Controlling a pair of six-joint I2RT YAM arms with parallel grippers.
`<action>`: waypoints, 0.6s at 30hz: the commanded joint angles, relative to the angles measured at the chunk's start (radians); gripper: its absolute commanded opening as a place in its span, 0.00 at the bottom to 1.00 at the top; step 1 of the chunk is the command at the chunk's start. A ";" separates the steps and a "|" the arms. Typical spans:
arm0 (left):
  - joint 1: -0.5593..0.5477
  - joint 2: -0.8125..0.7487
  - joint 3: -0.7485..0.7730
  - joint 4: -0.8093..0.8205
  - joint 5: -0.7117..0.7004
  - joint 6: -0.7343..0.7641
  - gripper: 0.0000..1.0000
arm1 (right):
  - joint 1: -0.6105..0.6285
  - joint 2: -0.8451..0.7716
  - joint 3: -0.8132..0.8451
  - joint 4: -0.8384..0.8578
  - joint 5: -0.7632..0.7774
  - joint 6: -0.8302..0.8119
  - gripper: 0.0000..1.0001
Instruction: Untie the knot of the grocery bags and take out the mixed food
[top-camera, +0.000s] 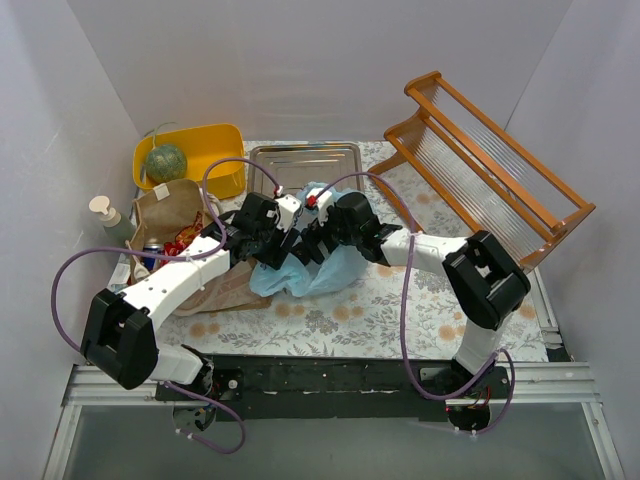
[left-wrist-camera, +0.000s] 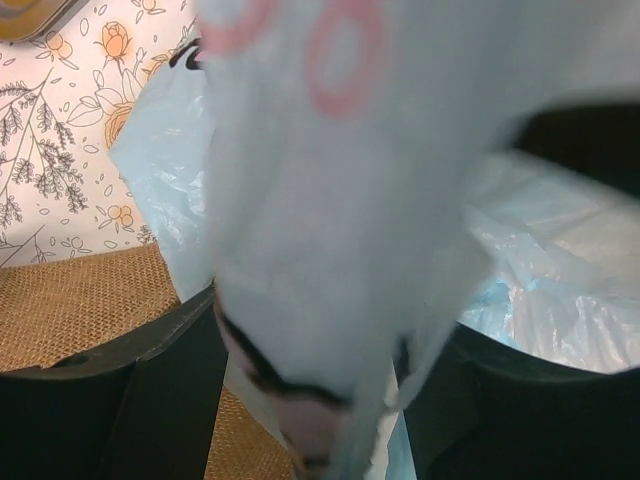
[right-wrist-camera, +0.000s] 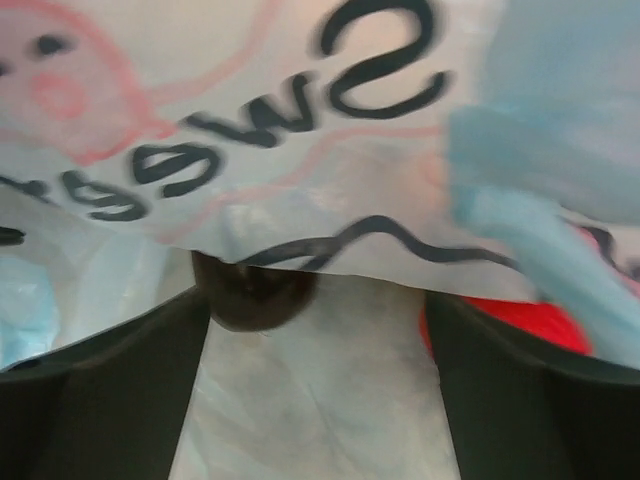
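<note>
blue bag (top-camera: 325, 272): film blurred, masked both wrist views | left end effector (top-camera: 283, 243), right end effector (top-camera: 312, 240) at blue bag: released, fingertips hidden

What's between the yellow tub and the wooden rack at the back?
A shallow metal tray lies flat there, with the yellow tub on its left and the wooden rack on its right. The top external view shows it, and the left wrist view a corner of it.

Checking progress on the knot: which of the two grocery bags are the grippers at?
The central light blue plastic bag; the brown paper bag lies to its left.
</note>
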 joint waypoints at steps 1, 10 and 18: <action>0.009 -0.011 0.004 -0.018 -0.005 -0.030 0.61 | 0.023 0.069 0.073 0.058 -0.142 0.075 0.98; 0.014 -0.020 -0.006 -0.022 -0.002 -0.033 0.61 | 0.042 0.185 0.146 0.028 -0.070 0.038 0.95; 0.032 -0.014 -0.015 0.004 0.011 -0.029 0.61 | 0.022 0.100 0.048 0.026 -0.139 -0.034 0.52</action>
